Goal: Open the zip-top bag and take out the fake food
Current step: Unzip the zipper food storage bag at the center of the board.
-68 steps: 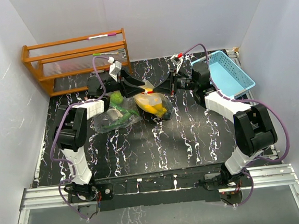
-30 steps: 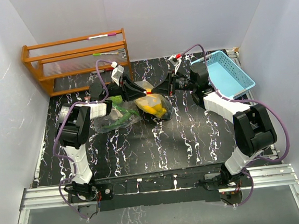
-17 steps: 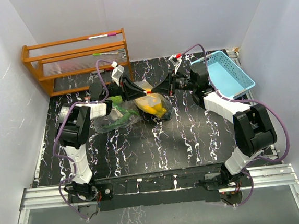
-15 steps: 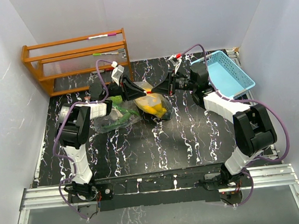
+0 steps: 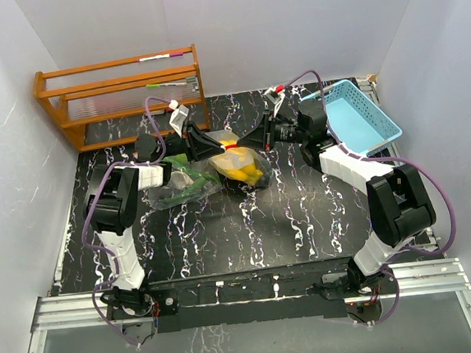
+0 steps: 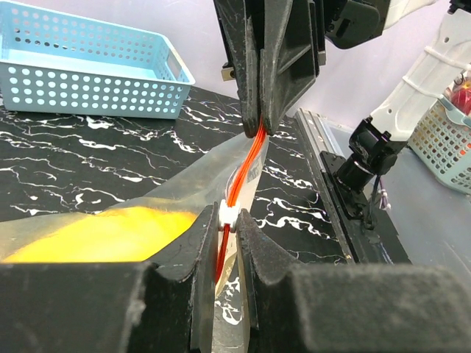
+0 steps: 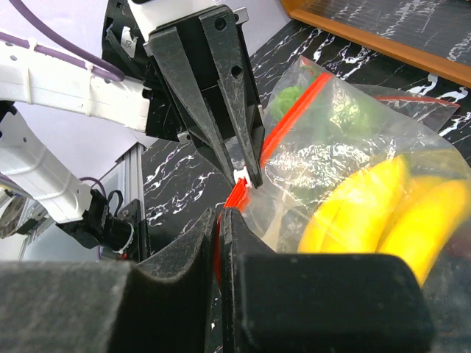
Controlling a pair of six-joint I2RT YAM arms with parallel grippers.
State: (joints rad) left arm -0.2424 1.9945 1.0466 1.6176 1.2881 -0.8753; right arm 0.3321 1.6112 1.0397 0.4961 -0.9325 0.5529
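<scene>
A clear zip-top bag (image 5: 236,166) with a red zip strip (image 6: 246,158) lies mid-table, its top held up between both grippers. Yellow bananas (image 5: 245,171) fill it, and they also show in the right wrist view (image 7: 368,213). Green pieces (image 5: 183,178) show through clear plastic to the left. My left gripper (image 5: 221,145) is shut on the white zip slider (image 6: 227,213). My right gripper (image 5: 241,144) is shut on the red strip's end (image 7: 237,197), tip to tip with the left one. The grape cluster is not visible.
A light-blue perforated basket (image 5: 354,115) stands at the back right, beside the right arm. A wooden rack (image 5: 121,96) stands at the back left. White walls close in the black marbled table (image 5: 249,233) on three sides.
The left gripper has closed in on the bag's top opposite the right gripper. In the last half second the left wrist drew slightly left. The bag's top stands at about the same height.
</scene>
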